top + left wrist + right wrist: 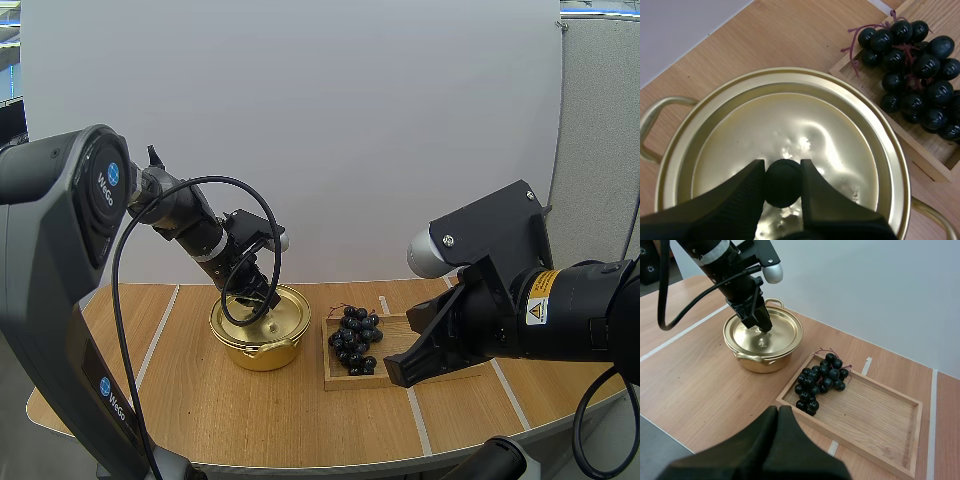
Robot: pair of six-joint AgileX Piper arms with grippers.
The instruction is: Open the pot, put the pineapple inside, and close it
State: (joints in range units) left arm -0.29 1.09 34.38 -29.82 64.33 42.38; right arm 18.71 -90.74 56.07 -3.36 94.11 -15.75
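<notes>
A gold pot (258,340) with two handles stands left of centre on the table, its lid (790,125) seated on it. My left gripper (262,298) reaches down onto the lid, and its fingertips (757,172) pinch the black knob (782,192) between them. A bunch of dark grapes (355,340) lies at the left end of a wooden tray (393,325). My right gripper (779,412) hangs shut as one dark wedge above the table's front edge, short of the tray (875,410) and the grapes (821,380). The right wrist view also takes in the pot (762,347) and the left gripper (764,326).
White tape lines (160,325) cross the wooden tabletop. The tray's right half is bare wood. Open table lies in front of the pot and to its left. My right arm (540,310) sits over the table's right side.
</notes>
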